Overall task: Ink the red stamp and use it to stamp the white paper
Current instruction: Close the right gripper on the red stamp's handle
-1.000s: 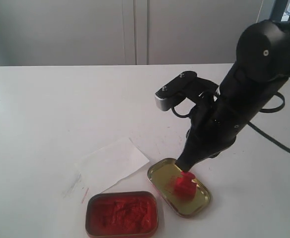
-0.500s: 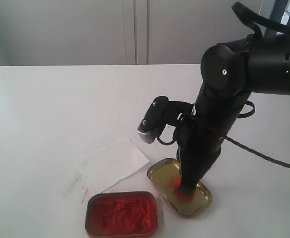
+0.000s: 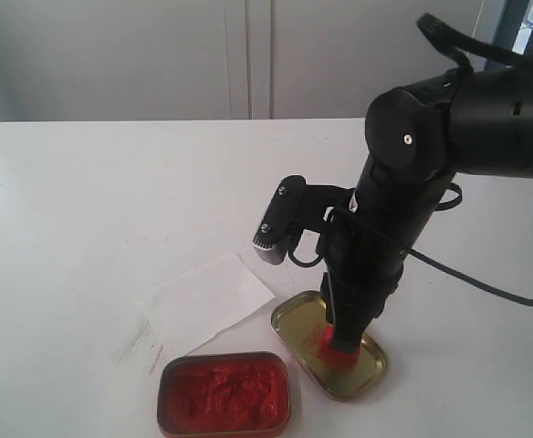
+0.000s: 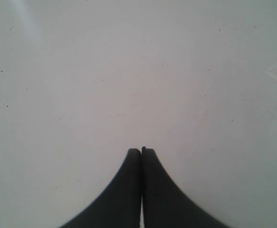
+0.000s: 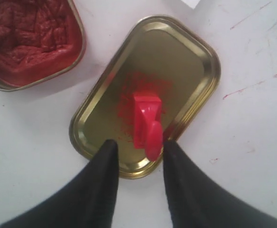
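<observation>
The red stamp (image 5: 145,121) stands on the gold tin lid (image 5: 195,52), amid red smears. My right gripper (image 5: 141,142) is open and straddles it: the knob lies close against one finger, and a gap shows to the other. In the exterior view the right gripper (image 3: 342,342) points straight down into the lid (image 3: 362,376), and only a bit of the stamp (image 3: 324,341) shows. The white paper (image 3: 207,301) lies left of the lid. My left gripper (image 4: 141,150) is shut and empty over bare white tabletop.
The open tin of lumpy red ink paste (image 3: 225,394) sits at the front edge, just left of the lid, and also shows in the right wrist view (image 5: 29,38). Red marks dot the table around the lid. A grey wall stands behind the table.
The right arm has swung from a slant to upright and come down over the stamp. The fingers now straddle it. Over the last half second almost nothing moved.
</observation>
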